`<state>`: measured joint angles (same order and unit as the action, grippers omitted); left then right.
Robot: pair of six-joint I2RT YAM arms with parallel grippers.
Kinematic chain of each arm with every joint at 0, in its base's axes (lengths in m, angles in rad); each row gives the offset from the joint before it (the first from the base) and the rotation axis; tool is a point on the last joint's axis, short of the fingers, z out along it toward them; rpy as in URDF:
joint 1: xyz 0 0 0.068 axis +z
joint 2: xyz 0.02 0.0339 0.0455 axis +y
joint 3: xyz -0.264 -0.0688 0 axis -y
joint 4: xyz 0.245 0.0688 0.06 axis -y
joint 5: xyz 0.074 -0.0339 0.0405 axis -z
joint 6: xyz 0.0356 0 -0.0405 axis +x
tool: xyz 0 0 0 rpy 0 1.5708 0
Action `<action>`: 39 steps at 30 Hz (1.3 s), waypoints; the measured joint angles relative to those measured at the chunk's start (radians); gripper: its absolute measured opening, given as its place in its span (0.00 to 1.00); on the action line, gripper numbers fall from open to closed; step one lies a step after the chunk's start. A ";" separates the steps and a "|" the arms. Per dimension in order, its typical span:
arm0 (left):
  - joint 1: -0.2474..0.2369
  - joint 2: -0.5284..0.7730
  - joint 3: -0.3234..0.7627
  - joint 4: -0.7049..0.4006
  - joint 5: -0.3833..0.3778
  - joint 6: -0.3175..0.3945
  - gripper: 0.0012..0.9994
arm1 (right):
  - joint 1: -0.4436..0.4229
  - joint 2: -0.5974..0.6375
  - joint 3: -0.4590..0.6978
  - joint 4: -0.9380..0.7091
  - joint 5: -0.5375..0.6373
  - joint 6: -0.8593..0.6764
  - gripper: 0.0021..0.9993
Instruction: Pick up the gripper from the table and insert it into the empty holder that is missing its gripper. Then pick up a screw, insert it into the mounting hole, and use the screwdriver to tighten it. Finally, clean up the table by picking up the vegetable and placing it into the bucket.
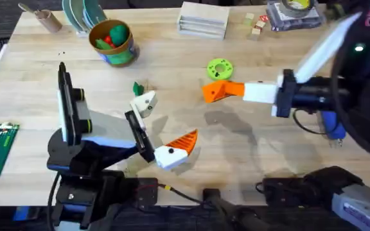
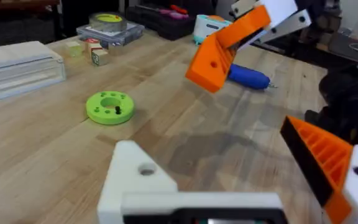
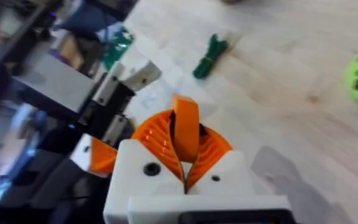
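Item: gripper (image 1: 218, 92), orange ribbed wedge, off the table (image 1: 249, 154), being held in mid-air just below the lime-green disc (image 1: 220, 67). Right tool (image 1: 239, 90): clenched on the gripper, which is standing upright between its pads in the right wrist view. Left tool (image 1: 164, 123): spread wide, one finger carrying an orange pad (image 1: 185, 141), the other ending in the bare white holder (image 1: 144, 102) with its mounting hole facing up. Vegetable (image 1: 138, 88): lying just beside the holder. Screwdriver (image 1: 331, 125): lying behind the right arm. Bucket (image 1: 113, 42): standing at the far left, well apart. Handling note: the gripper and holder are apart, so the wedge is probably needing to travel left and low, ribbed face turned inward to match the fitted pad, hole lined over hole, clear of the vegetable, before seating.
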<state>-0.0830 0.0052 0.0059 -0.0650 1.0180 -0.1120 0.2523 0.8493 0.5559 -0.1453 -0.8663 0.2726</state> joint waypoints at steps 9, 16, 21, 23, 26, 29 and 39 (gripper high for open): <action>0.000 0.000 0.000 0.000 0.000 0.000 0.99 | 0.033 0.302 -0.013 0.406 -0.238 0.248 0.01; 0.000 0.000 0.000 -0.024 0.002 0.014 0.99 | 0.158 0.590 -0.015 0.828 -0.327 0.551 0.01; 0.000 0.000 0.000 -0.026 0.008 0.040 0.99 | 0.197 0.676 -0.015 0.955 -0.337 0.675 0.01; 0.000 0.000 0.000 -0.025 0.008 0.053 0.99 | 0.207 0.697 -0.015 0.970 -0.339 0.704 0.01; 0.000 0.000 0.000 -0.025 0.008 0.073 0.99 | 0.221 0.721 -0.014 0.973 -0.340 0.731 0.01; 0.000 0.000 0.000 -0.025 0.009 0.087 0.99 | 0.237 0.735 -0.003 0.972 -0.340 0.746 0.01; 0.000 0.000 0.000 -0.025 0.009 0.097 0.99 | 0.264 0.738 0.057 0.976 -0.318 0.754 0.01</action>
<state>-0.0830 0.0051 0.0059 -0.0902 1.0271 -0.0147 0.5167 1.5871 0.6132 0.8307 -1.1842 1.0264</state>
